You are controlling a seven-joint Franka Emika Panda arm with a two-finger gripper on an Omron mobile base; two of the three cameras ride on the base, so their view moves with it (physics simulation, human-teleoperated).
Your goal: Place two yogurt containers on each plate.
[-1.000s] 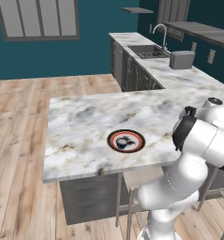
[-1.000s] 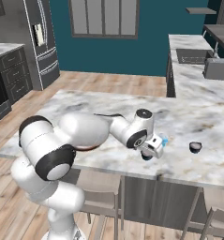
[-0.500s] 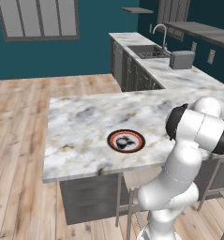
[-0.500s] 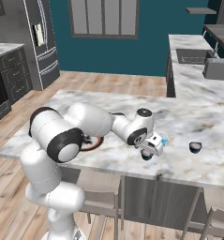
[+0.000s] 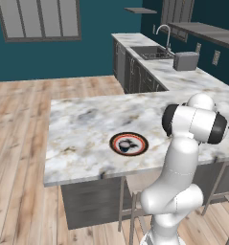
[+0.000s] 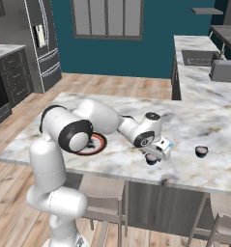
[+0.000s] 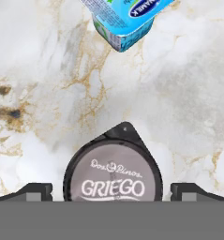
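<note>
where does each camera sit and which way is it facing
Left base view: behind the arm's left, looking forward and down over the island at the plate; the arm's elbow rises lower right.
Right base view: behind its right, same island; the arm reaches from lower left to the end effector.
Hand view: on the hand, facing down at the dark tub between open fingertips, the blue tub beyond.
Both base views share the plate.

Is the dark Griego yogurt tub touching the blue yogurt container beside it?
Apart. The hand view shows bare marble between the Griego tub and the blue container.
</note>
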